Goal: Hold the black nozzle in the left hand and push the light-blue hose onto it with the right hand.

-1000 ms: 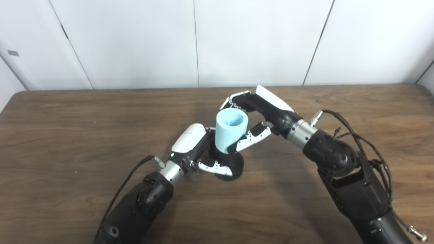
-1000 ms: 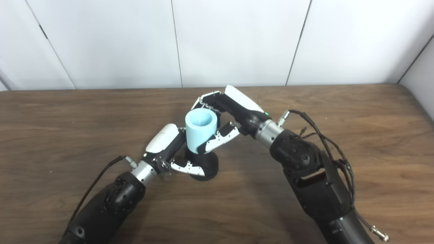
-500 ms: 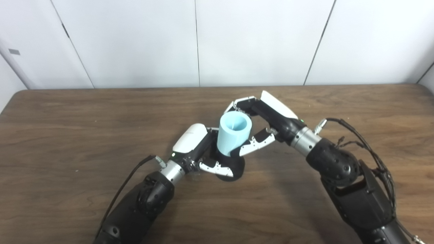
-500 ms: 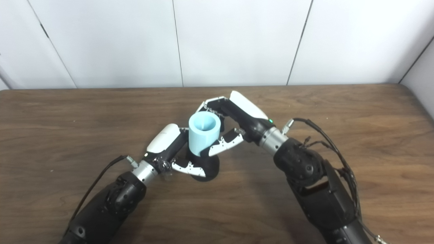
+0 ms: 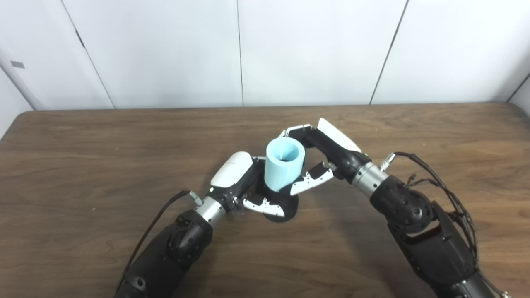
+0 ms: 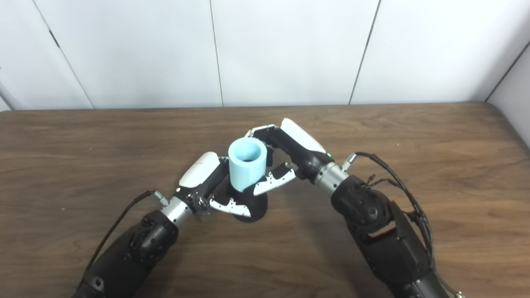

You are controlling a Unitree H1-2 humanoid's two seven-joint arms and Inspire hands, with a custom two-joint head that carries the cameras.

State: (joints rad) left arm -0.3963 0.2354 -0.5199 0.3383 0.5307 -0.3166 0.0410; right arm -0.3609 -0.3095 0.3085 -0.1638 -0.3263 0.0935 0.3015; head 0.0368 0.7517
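Note:
A black nozzle with a wide round base stands on the brown wooden table near its middle. My left hand is shut on it low down, its white-tipped thumb across the front of the base. A short light-blue hose, an open-topped tube, sits upright on top of the nozzle with its lower end over the nozzle's neck. My right hand is shut on the hose from the right, fingers behind it and thumb in front. The nozzle's upper part is hidden inside the hose.
White wall panels rise behind the table's far edge. Loose black cables hang off my right forearm. Bare wood lies to the left, right and front of the hands.
My right hand and the hose have sunk a little onto the nozzle and the hose has straightened from a slight tilt. My left hand has held still.

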